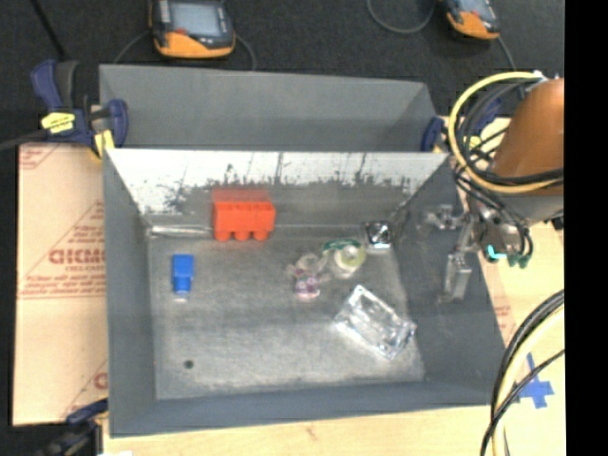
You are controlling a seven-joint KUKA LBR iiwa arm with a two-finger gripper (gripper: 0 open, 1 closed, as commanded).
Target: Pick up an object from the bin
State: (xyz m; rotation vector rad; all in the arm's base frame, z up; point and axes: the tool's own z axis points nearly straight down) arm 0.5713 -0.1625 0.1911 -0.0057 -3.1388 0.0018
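- We find the gripper hanging over the right-hand sloping wall of the bin, above the floor and apart from every loose thing.
- We cannot tell whether the claw is spread or pressed together. Nothing can be made out in its grasp.
- Nearest to it lies a small shiny metal piece by the right end of the back wall. Just to the left of that lies a green-and-white item, and beside that a pinkish clear item.
- A crumpled clear plastic packet lies towards the front, below the gripper's line and to its left.
- Well apart on the left are an orange block against the back wall and a small blue block.
- Step in hand, in our judgement: the approach. No thing is yet chosen or gripped, so the pick is not begun.
- The next move calls for travel leftward off the wall and a descent over one thing, the claw opened wide enough to straddle it.
- The metal piece sits close to the walls' corner, which may crowd the claw. The packet looks soft and slippery, though the view is too poor for certainty.
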